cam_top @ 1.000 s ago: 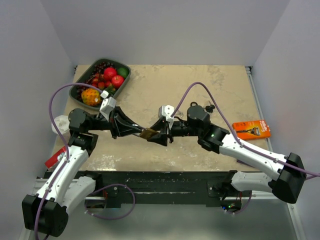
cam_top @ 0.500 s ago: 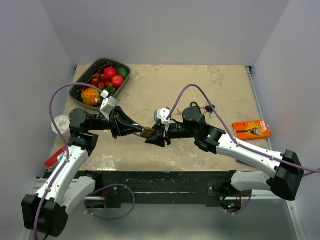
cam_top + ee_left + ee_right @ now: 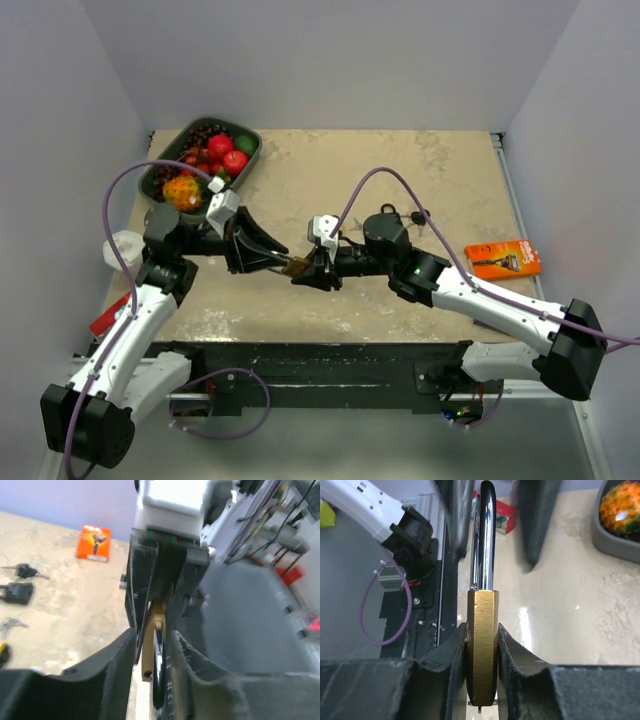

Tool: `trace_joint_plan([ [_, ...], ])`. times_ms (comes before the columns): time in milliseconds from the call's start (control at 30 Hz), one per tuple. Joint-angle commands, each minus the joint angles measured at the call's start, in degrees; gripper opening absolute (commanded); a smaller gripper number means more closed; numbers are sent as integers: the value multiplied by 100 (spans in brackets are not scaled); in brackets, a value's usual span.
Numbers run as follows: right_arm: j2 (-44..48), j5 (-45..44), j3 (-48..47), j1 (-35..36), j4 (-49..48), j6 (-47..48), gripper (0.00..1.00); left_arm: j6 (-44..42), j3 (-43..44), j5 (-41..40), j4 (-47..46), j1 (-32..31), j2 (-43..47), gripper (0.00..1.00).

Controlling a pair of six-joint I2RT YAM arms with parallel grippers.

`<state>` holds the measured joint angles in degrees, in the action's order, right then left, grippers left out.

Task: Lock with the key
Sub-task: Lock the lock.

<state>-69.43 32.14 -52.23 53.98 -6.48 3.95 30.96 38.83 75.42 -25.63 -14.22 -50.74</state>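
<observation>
The right gripper's (image 3: 482, 645) fingers (image 3: 452, 665) are squeezed tight on the gold brass padlock (image 3: 482, 620), one on each flat side of its body. The padlock's shiny silver loop (image 3: 483, 540) points away from them, into the left gripper (image 3: 154, 640). The left fingers (image 3: 117, 655) stand on both sides of the loop with small gaps, so they have let go. The two grippers meet over the middle of the beige table (image 3: 400, 160), a bit toward its near edge. Small dark keys (image 3: 418, 214) lie on the table behind the right arm, apart from the padlock. An orange flat packet (image 3: 502, 259) lies by the right edge. A dark tray of toy fruit (image 3: 245, 150) sits in the far left corner.
</observation>
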Motion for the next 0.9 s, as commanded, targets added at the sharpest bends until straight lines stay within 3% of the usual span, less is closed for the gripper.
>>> trace_joint_plan([
  [0,271,82,-280,-62,-108,-25,0,-4035,1642,140,4521,103,-627,54],
  [33,324,91,-210,-97,-99,-25,0,-4967,2272,88,5488,199,-778,56],
  [67,386,73,-183,-150,-90,-34,0,-5777,2539,-17,7090,226,-919,57],
  [100,482,73,-165,-150,5,9,0,-6960,2881,-245,7672,270,-1155,63],
  [133,518,82,-121,-151,59,53,0,-7346,2980,-334,8444,279,-1244,64],
  [167,553,108,-95,-168,120,71,0,-7976,3068,-413,8730,297,-1350,65],
  [267,641,169,-24,-168,191,176,0,-8798,3166,-405,9444,306,-1351,65],
  [733,738,73,-77,-168,525,405,0,-9152,2753,-493,9499,297,-1035,63],
  [833,720,82,-77,-168,508,431,0,-8057,2551,-335,8440,288,-815,62],
  [867,703,91,-86,-168,490,440,0,-7270,2455,-230,8077,279,-675,61],
])
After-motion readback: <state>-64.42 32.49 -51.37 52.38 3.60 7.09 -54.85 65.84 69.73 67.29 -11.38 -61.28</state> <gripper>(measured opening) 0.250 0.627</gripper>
